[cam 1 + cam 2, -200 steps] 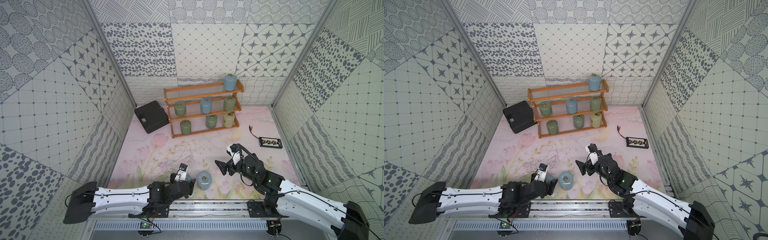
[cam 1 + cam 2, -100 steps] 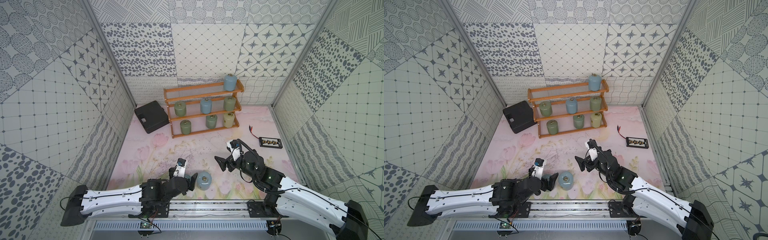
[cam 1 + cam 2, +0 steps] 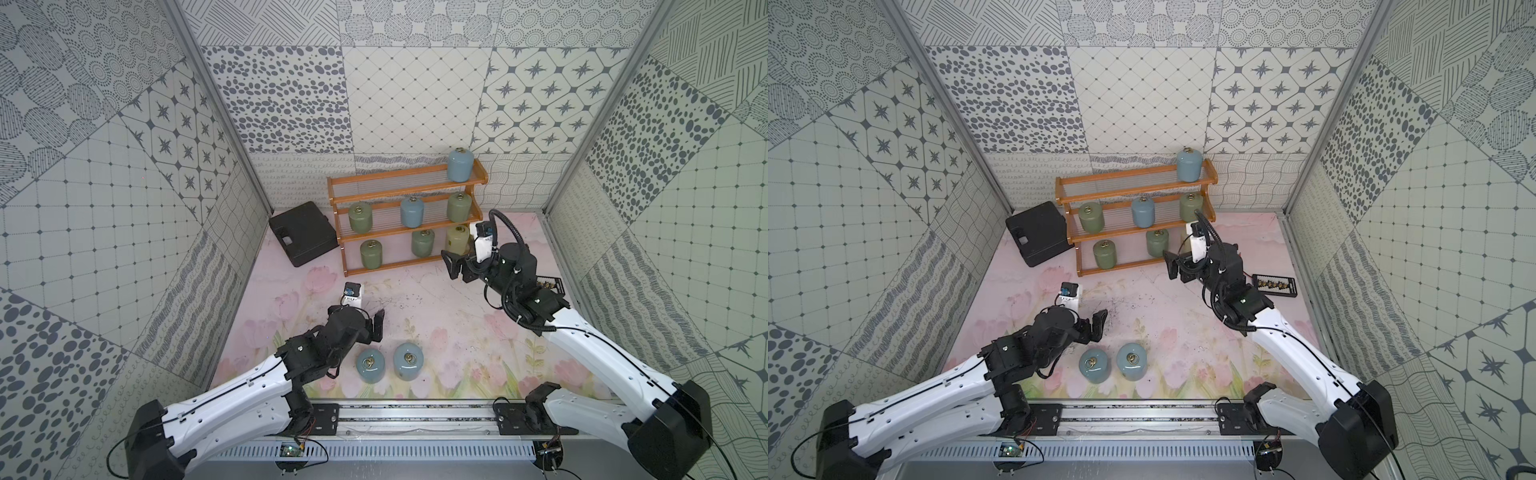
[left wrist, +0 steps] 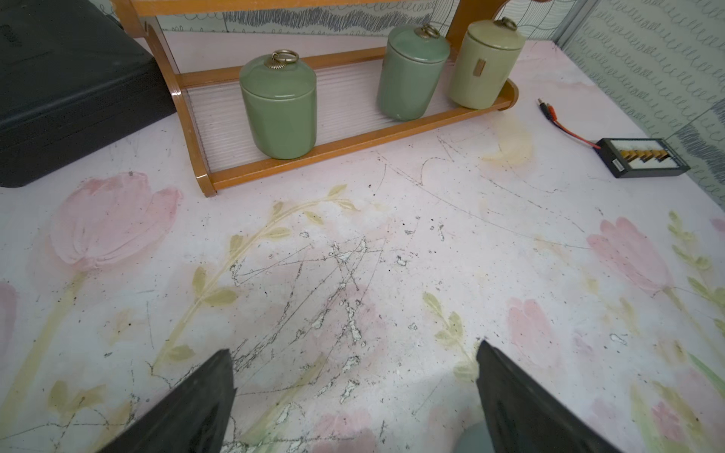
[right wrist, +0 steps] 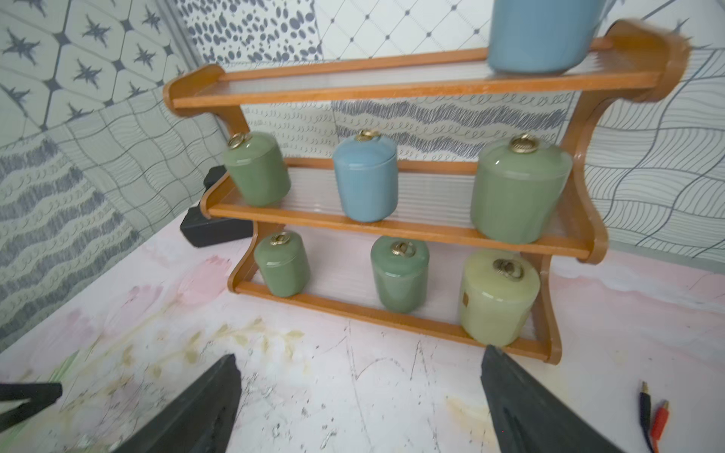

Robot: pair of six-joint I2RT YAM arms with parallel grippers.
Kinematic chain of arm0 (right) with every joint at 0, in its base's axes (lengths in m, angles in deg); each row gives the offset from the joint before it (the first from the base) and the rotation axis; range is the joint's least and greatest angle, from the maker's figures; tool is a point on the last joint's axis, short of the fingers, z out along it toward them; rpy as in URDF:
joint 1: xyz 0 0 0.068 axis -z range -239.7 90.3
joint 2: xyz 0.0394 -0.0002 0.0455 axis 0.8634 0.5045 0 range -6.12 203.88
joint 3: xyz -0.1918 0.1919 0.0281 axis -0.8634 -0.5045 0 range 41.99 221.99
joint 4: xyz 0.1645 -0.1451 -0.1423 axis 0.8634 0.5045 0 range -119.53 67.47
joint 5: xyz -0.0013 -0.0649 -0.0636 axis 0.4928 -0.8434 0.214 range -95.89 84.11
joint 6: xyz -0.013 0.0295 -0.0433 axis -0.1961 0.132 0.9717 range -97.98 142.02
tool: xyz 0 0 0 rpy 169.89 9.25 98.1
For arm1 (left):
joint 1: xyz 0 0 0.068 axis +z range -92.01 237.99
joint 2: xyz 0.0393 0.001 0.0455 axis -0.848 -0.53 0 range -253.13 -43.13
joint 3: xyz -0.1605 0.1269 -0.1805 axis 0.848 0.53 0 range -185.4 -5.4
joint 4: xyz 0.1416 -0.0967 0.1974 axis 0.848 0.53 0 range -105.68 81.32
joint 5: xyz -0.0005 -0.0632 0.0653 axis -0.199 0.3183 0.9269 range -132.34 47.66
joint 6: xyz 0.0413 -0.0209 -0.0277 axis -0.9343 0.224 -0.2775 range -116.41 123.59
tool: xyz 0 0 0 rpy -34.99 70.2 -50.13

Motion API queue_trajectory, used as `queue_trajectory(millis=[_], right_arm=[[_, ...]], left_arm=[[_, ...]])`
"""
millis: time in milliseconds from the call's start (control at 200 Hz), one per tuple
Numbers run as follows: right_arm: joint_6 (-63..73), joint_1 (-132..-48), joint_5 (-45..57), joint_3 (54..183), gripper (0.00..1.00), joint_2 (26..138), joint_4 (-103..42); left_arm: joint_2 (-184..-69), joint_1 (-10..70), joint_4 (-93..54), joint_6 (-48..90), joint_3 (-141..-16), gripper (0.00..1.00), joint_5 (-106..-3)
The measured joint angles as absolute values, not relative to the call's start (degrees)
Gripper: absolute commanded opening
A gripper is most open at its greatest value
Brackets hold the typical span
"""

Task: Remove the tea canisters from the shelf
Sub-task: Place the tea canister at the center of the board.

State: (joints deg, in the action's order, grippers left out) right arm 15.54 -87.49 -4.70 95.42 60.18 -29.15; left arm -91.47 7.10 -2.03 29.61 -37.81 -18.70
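Wood of an orange-brown tone frames the three-tier shelf (image 3: 395, 266) with thin wire slats, where seven small glossy ceramic tea canisters (image 3: 412, 212) with brass ring lids stand: a light blue one alone on the top tier, three on the middle, and two sage green ones plus the pale yellow canister (image 3: 457, 240) on the bottom. Two light blue canisters (image 3: 371, 365) are already off, upright side by side on the pink floral tabletop (image 3: 436, 307) near its front edge, so roughly a quarter looks done. The left gripper (image 4: 353, 353) gapes empty just behind that pair; the right gripper (image 5: 360, 353), also spread wide and empty, faces the shelf near the yellow one, probably on its way up to a higher one.
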Motion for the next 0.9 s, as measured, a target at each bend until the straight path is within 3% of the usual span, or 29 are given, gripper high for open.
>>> queue_trajectory(millis=[340,900], right_arm=[[16.8,-77.5,1.2,111.2,0.99,74.8,-35.3],[20.2,-73.4,5.0,132.6,1.00,93.3,-38.4]], left_arm=[[-106.9,18.4,-10.4,23.5,-43.6,1.00,-32.6],[-110.9,20.2,-19.4,22.6,-41.0,1.00,-41.1]])
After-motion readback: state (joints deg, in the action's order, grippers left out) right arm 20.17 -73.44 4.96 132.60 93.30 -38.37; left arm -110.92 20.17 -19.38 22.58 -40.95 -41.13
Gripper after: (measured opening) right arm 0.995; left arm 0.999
